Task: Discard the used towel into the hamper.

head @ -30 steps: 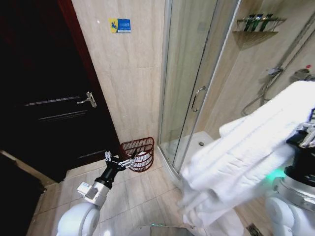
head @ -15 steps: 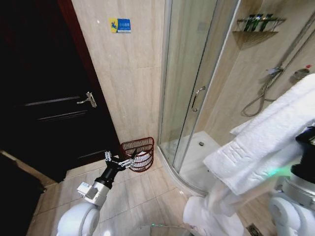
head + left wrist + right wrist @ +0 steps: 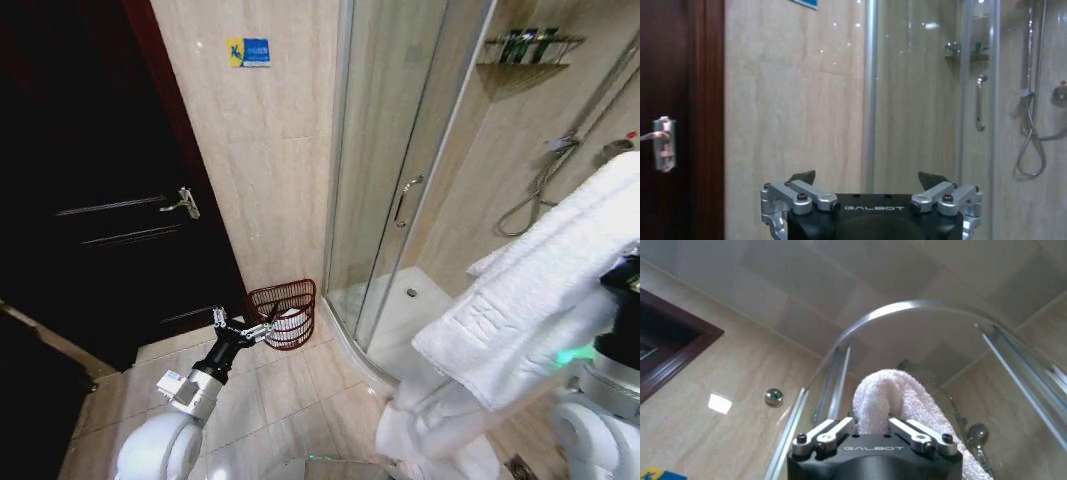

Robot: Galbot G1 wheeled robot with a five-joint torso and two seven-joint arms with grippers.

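1. The jaws of the right gripper [image 3: 873, 432] are closed on a fold of the thick white terry towel [image 3: 530, 300], pinching it between the two metal fingers; the gripper is raised high on the robot's right side, pointing up toward the ceiling and the curved rail of the shower enclosure [image 3: 400, 180]
2. The jaws of the left gripper [image 3: 243, 328] are spread wide and hold nothing; it is stretched out low over the tiled floor [image 3: 280, 400], just in front of the basket
3. The small round reddish-brown open-weave hamper [image 3: 285, 312] stands on the floor against the beige tiled wall, between the dark wooden door [image 3: 110, 220] and the glass shower enclosure; something white shows inside it
4. The towel hangs from the right gripper in heavy folds, its lower end trailing down near the robot's base, well apart from the hamper
5. Progress, as I judge it: the towel is picked up and lifted, but it has not been carried across to the hamper or released, so transport and drop remain
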